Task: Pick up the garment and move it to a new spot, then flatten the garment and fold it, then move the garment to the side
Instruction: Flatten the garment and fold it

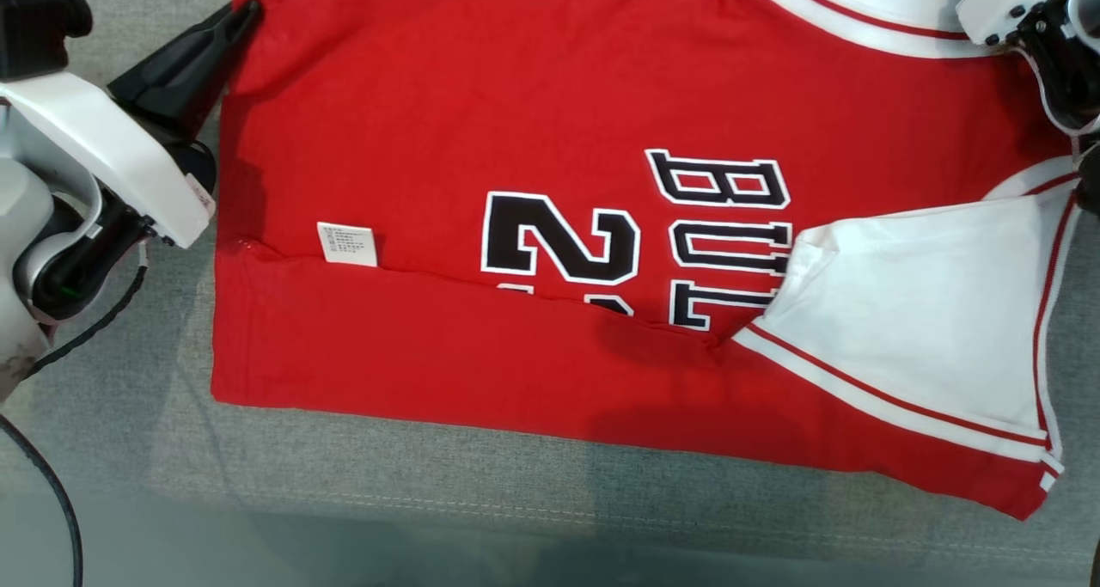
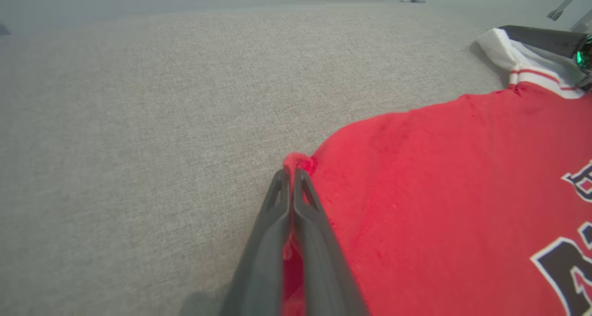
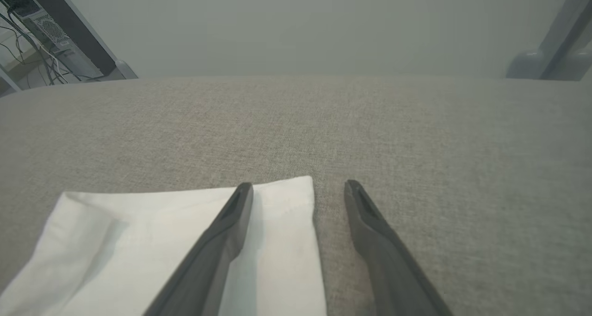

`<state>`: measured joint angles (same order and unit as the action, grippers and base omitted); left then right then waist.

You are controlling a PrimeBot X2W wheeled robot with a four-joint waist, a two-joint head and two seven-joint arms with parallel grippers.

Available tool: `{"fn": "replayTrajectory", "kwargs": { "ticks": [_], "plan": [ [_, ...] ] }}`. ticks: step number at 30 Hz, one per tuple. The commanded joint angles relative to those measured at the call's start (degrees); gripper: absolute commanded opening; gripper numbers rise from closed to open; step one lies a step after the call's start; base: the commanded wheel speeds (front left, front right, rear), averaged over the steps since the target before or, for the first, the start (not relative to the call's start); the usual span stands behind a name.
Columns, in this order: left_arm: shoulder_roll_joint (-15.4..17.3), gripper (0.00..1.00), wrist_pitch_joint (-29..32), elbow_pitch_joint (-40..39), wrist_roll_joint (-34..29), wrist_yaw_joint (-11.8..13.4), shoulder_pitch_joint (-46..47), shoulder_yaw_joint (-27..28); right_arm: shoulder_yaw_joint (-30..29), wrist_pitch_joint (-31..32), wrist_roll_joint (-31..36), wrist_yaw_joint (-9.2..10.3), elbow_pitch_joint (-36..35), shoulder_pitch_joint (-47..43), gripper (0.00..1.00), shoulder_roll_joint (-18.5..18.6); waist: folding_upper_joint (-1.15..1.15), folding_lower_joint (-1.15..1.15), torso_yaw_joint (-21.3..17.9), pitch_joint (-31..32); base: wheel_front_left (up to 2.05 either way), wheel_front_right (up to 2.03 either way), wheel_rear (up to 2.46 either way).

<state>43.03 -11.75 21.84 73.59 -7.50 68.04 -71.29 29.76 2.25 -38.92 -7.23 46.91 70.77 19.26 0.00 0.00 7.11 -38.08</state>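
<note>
The red jersey (image 1: 516,140) lies spread across the grey fabric surface (image 1: 533,484). Its near long edge is already turned up over the lower part of the number, and a white sleeve (image 1: 928,312) is folded in at 3 o'clock. The care label (image 1: 347,244) faces up.

The left tool (image 2: 292,172) is fully closed and pinches the jersey's far hem corner at 10 o'clock. The right tool (image 3: 298,186) stands wide open and holds nothing. It straddles the corner of the white shoulder cloth (image 3: 138,242) at 2 o'clock, with one finger over the cloth and the other over bare surface.

The step in hand looks like the second lengthwise fold. To do it well, the right tool should probably slide further onto the cloth and take a deep bite before closing. Both tools should then lift together, keeping the far edge taut, and carry it towards 6 o'clock, laying it parallel to the near fold.
</note>
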Motion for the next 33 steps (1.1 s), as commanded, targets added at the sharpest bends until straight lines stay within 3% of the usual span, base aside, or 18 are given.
{"fn": "replayTrajectory", "kwargs": {
  "ticks": [1, 7, 8, 9, 10, 12, 13, 19, 25, 33],
  "plan": [
    [2.53, 0.0, -0.63, -0.17, -0.37, 0.01, 2.21, 1.94, 0.77, 0.54, -0.28, -0.25, -0.57, -0.88, 1.0, -0.13, 0.0, 0.0, 0.34, -0.21, 0.0, 0.0, 0.0],
    [1.76, 0.0, -1.64, 0.29, 0.21, 0.01, 3.05, 0.25, 3.74, 3.99, -1.37, -0.25, 1.15, 0.01, 1.0, 0.49, 0.0, 0.0, 0.64, -0.03, 0.0, 0.0, 0.0],
    [1.71, 0.0, -1.73, 0.4, 0.34, 0.01, 3.15, 0.03, 4.28, 4.41, -1.62, -0.25, 1.1, 0.06, 0.92, 0.57, 0.0, 0.0, 0.58, 0.0, 0.0, 0.0, 0.0],
    [1.67, 0.0, -1.83, 0.46, 0.5, 0.01, 3.25, -0.16, 4.72, 4.67, -1.9, -0.25, 1.01, 0.12, 0.73, 0.66, 0.0, 0.0, 0.49, 0.01, 0.0, 0.0, 0.0],
    [1.64, 0.0, -1.93, 0.54, 0.66, 0.01, 3.34, -0.32, 5.12, 4.73, -2.11, -0.25, 0.85, 0.19, 0.46, 0.78, 0.0, 0.0, 0.38, 0.06, 0.0, 0.0, 0.0],
    [1.6, 0.0, -2.1, 0.73, 0.93, 0.01, 3.47, -0.62, 5.71, 4.08, -2.32, -0.25, 0.42, 0.52, 0.03, 1.24, 0.0, 0.0, 0.16, 0.2, 0.0, 0.0, 0.0],
    [1.58, 0.0, -2.18, 0.83, 1.02, 0.01, 3.49, -0.75, 5.97, 3.63, -2.39, -0.25, 0.23, 0.67, 0.0, 1.47, 0.0, 0.0, 0.03, 0.31, 0.0, 0.0, 0.0],
    [1.65, 0.0, -2.69, 1.63, 2.69, 0.01, 2.72, -1.22, 6.35, -1.18, -3.97, -0.25, -1.49, 0.66, 0.0, 2.41, 0.0, 0.0, -1.14, 1.91, 0.0, 0.0, 0.0],
    [2.99, 0.0, -3.1, 2.07, 4.98, 0.01, 0.68, -1.28, 8.11, -4.16, -9.08, -0.25, -7.59, -2.55, 0.0, 4.23, 0.0, 0.0, -2.75, 4.6, 0.0, 0.0, 0.0],
    [6.12, 0.0, -3.23, 1.18, 7.85, 0.01, -3.74, -0.36, 11.38, -2.82, -19.15, -0.25, -20.3, -10.34, 0.0, 12.26, 0.0, 0.0, -4.42, 8.96, 0.0, 0.0, 0.0]
  ]
}}
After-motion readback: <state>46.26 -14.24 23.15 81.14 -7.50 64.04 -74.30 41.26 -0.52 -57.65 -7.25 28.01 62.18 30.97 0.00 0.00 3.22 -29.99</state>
